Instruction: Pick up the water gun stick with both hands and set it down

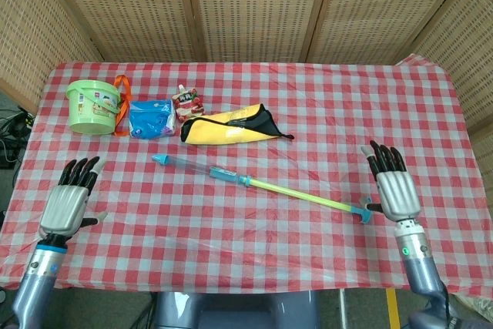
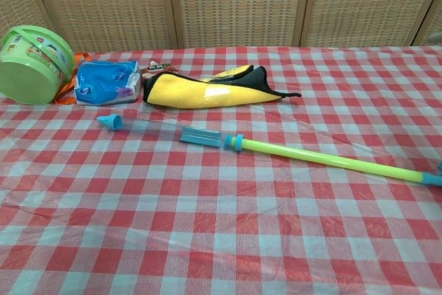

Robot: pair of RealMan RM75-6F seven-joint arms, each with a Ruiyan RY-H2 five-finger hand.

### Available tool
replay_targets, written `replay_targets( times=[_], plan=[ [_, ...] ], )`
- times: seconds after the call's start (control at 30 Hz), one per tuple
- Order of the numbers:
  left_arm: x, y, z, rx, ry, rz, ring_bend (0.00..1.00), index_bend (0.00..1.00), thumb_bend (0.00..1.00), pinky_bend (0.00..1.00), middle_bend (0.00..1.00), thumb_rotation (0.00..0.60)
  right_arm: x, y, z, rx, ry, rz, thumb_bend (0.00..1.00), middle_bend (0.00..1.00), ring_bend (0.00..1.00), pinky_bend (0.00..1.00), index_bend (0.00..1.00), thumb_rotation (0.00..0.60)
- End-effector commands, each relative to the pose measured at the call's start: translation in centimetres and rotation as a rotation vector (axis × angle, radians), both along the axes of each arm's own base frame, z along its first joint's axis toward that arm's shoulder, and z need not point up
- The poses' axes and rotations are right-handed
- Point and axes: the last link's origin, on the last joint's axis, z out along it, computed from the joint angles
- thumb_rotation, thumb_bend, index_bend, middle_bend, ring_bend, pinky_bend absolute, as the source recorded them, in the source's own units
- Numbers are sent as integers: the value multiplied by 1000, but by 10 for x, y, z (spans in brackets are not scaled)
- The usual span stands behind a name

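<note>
The water gun stick (image 1: 254, 184) (image 2: 276, 148) lies flat on the checked tablecloth, slanting from its blue nozzle at upper left to its blue handle end at lower right. It has a clear barrel and a long yellow-green rod. My left hand (image 1: 68, 202) hovers open near the table's front left, well apart from the nozzle. Close beside the handle end at the front right, my right hand (image 1: 394, 187) is open, fingers spread and holding nothing. Neither hand shows in the chest view.
A green bucket (image 1: 94, 105) (image 2: 27, 63) stands at the back left. Beside it lie a blue packet (image 1: 149, 118) (image 2: 107, 81), a small pouch (image 1: 187, 102) and a yellow and black cloth bag (image 1: 231, 125) (image 2: 207, 89), just behind the stick.
</note>
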Motion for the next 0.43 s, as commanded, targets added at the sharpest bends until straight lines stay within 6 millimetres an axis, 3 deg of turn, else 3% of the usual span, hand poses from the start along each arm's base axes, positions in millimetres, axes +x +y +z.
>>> replay_targets(
  times=[0.03,0.17,0.43],
  plan=[
    [-13,-16,8,-12,47,27,0,0,79,0,0,600,-25,22,8,19,50,-2,63,0,0,0,0,600],
    [-14,-25,14,14,43,28,0,0,68,0,0,600,-32,33,5,30,68,8,57,0,0,0,0,600],
    [-14,-29,21,38,17,35,0,0,68,0,0,600,-29,35,5,41,16,35,57,0,0,0,0,600]
  ],
)
